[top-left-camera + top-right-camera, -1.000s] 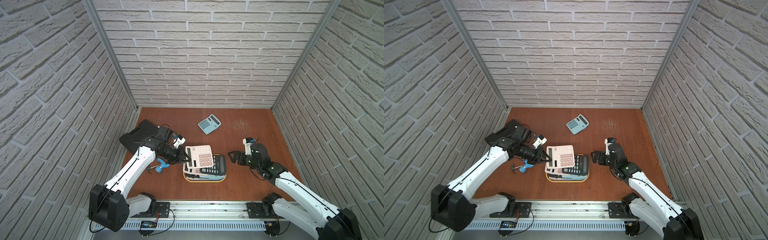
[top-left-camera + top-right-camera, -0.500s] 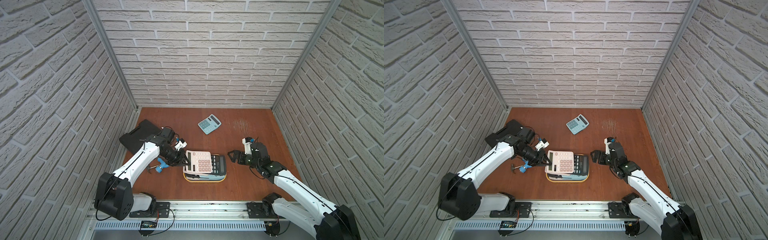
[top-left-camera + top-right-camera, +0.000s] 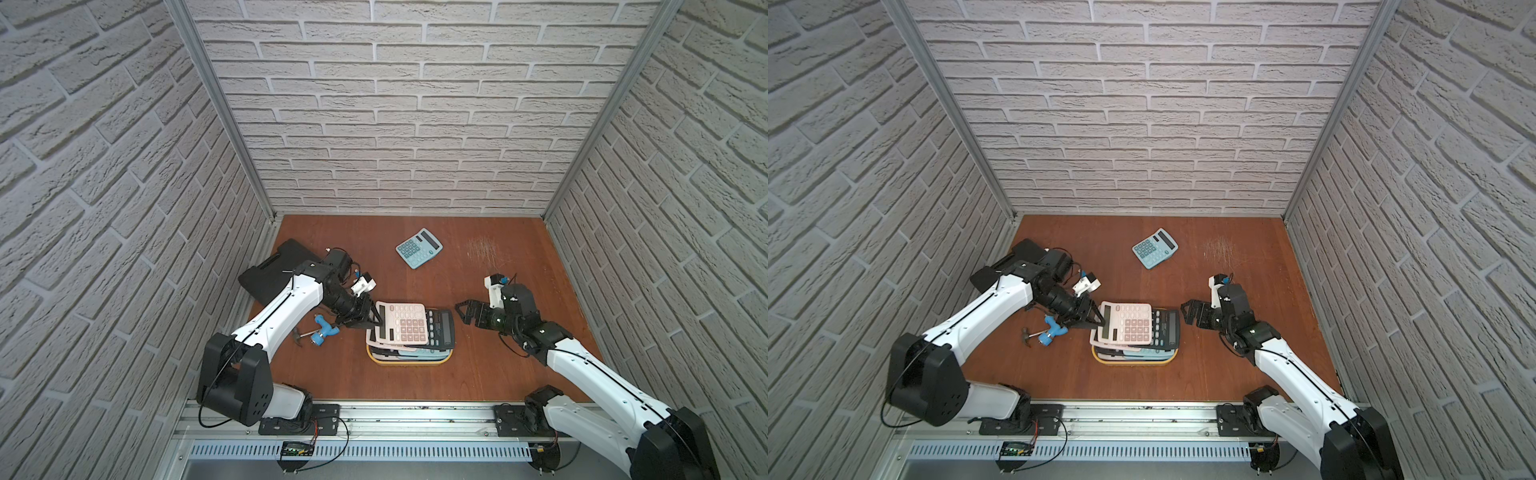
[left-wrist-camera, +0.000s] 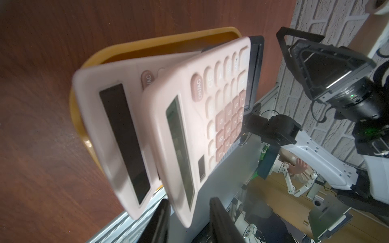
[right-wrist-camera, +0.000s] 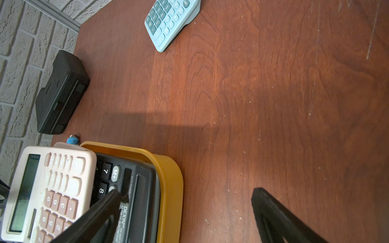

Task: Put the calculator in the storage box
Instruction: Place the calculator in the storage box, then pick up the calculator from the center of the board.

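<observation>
A pink calculator (image 3: pixel 401 328) (image 3: pixel 1127 328) (image 4: pixel 200 126) lies on top of a stack of calculators in the yellow storage box (image 3: pixel 409 362) (image 3: pixel 1133 361) (image 4: pixel 80 117), overlapping a black calculator (image 3: pixel 440 328) (image 5: pixel 134 189). My left gripper (image 3: pixel 372 322) (image 3: pixel 1094 322) (image 4: pixel 189 201) is at the pink calculator's left edge. Its jaws stand apart, open, with the calculator's corner loose between them. My right gripper (image 3: pixel 463 313) (image 3: pixel 1188 313) (image 5: pixel 186 191) hangs wide open and empty just right of the box (image 5: pixel 170 168).
A light blue calculator (image 3: pixel 419 248) (image 3: pixel 1155 248) (image 5: pixel 170 21) lies on the table toward the back. A black moulded case (image 3: pixel 274 270) (image 5: pixel 61 94) sits at the left under my left arm. A blue-handled tool (image 3: pixel 322 334) (image 3: pixel 1050 330) lies left of the box.
My left gripper lowered the pink calculator at a tilt onto the stack in the box, and its jaws have parted. The right arm has not moved.
</observation>
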Controlling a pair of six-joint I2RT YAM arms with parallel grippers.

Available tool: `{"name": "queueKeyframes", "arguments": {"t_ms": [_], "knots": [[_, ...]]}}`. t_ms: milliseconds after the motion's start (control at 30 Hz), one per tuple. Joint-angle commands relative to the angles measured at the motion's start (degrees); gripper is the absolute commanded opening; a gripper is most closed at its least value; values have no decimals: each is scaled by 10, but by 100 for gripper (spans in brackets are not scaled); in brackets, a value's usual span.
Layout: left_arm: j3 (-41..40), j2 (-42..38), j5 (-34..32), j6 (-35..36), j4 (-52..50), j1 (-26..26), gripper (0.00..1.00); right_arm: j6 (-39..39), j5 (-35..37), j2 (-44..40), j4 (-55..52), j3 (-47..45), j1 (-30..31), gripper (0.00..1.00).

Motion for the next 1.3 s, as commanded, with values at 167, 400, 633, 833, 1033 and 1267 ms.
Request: {"name": "queueKeyframes", "arguments": {"t_ms": [167,400,633,833,1033,1267], "knots": [[13,-12,-16,18,-19,21,36,-10,-53,6,34,15,-6,100],[13,-39,-45,0,-8,27,45,-32,-167,7,55,22,-6,96],[-15,-91,-88,-47,45,27,62,-27,-236,11,81,29,15,93],[-56,-133,-125,-103,121,22,74,-35,-234,33,69,54,43,90],[-87,-165,-212,-144,191,20,89,-56,-178,67,21,107,43,90],[-136,-185,-266,-183,288,20,98,-85,-118,132,-27,184,35,92]]}}
